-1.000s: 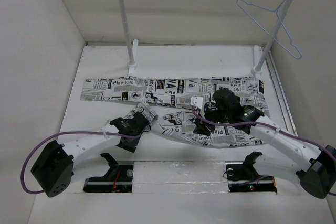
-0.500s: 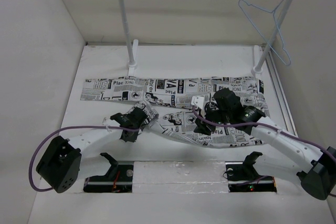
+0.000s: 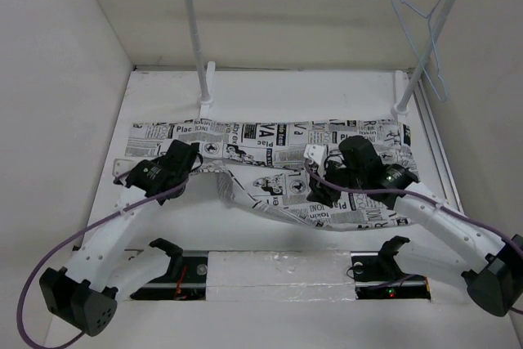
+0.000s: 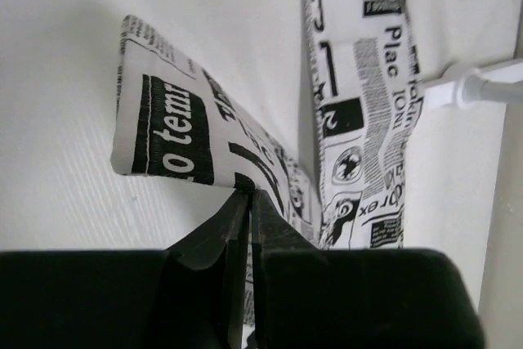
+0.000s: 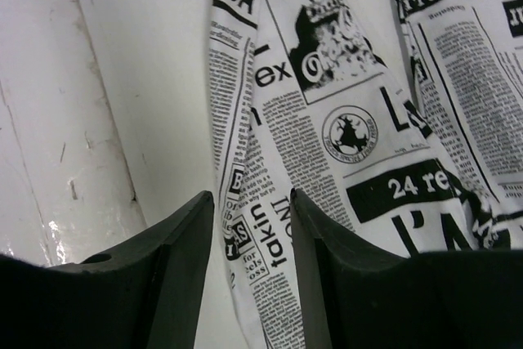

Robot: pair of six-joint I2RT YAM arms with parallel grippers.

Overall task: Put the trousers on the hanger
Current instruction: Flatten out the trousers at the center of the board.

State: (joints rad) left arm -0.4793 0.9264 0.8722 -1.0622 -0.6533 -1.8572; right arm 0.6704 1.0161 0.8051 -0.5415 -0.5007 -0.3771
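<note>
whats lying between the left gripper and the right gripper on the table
Only the white newspaper-print cloth trousers: a fold of them runs from the left gripper, which pinches it, across to the right gripper. The top external view shows it.

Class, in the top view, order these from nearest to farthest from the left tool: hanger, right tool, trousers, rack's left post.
1. trousers, pinched in the left tool itself.
2. rack's left post, just behind it.
3. right tool, across to the right.
4. hanger, far right, on the rail.
</note>
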